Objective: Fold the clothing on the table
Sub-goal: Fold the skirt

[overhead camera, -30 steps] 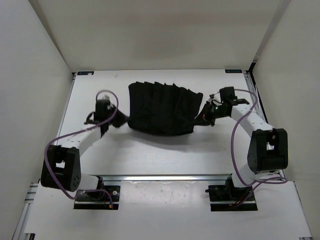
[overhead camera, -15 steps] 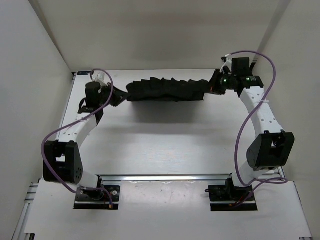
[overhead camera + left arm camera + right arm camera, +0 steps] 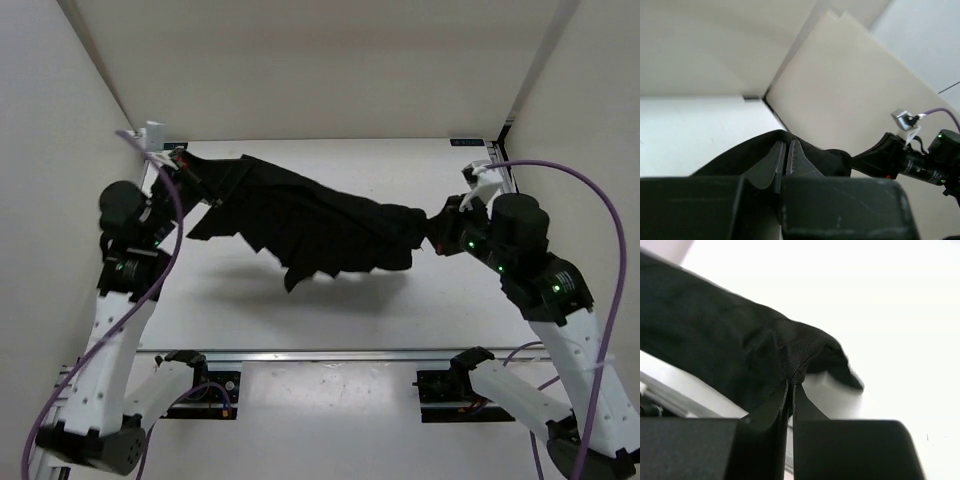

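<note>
table (image 3: 330, 320): white, filling the middle of the overhead view, with a silver rail (image 3: 330, 352) along its lower edge and a soft shadow (image 3: 340, 290) lying on it below the cloth.
clothing (image 3: 320, 225): a black pleated garment, up off the table and strung across the centre of the overhead view from upper left to just right of centre. Its lower hem hangs in jagged points, lowest a little left of the middle.
right arm (image 3: 560, 300): comes up the lower right of the frame, wrist pointing left toward the cloth.
left arm (image 3: 115, 330): climbs the left edge of the frame, wrist at the upper left.
purple cable (image 3: 600, 200): loops wide along the right edge.
left gripper (image 3: 185, 165): at the upper left, pinched tight on one end of the clothing. Its wrist view shows dark fabric bunched around the two fingertips at lower centre.
right gripper (image 3: 437, 230): right of centre, clamped on the other, gathered end. In its wrist view a ribbed fold is nipped between the tips in mid-frame.
</note>
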### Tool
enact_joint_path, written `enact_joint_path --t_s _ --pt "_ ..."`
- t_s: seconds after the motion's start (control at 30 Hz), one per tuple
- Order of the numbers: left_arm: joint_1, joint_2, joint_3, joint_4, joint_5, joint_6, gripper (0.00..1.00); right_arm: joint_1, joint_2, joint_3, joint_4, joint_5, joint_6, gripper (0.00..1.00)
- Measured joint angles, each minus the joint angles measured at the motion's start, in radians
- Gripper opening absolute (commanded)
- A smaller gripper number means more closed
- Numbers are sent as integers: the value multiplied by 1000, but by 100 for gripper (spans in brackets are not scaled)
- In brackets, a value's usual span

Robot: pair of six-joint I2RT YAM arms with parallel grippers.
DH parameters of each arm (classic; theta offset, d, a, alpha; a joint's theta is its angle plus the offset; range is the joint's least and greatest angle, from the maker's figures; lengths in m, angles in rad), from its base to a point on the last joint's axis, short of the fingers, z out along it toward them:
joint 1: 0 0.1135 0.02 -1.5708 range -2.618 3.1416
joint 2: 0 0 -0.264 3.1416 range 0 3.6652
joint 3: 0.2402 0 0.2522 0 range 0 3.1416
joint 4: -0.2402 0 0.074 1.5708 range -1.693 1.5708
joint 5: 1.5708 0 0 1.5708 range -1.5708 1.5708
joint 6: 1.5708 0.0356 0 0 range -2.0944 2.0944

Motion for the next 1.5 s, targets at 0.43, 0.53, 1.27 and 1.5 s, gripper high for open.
enact_joint_path --t_s 0.43,0.53,1.27,1.5 --pt "2 320 -66 -114 -238 98 0 -339 512 28 177 -386 47 0" --pt "45 626 -85 -50 -192 35 0 -393 769 50 236 -486 67 0" --pt "174 734 -243 280 68 -282 0 -425 1020 202 175 -687 74 0" --pt "115 512 -438 158 53 -252 0 -417 866 23 42 -636 15 0"
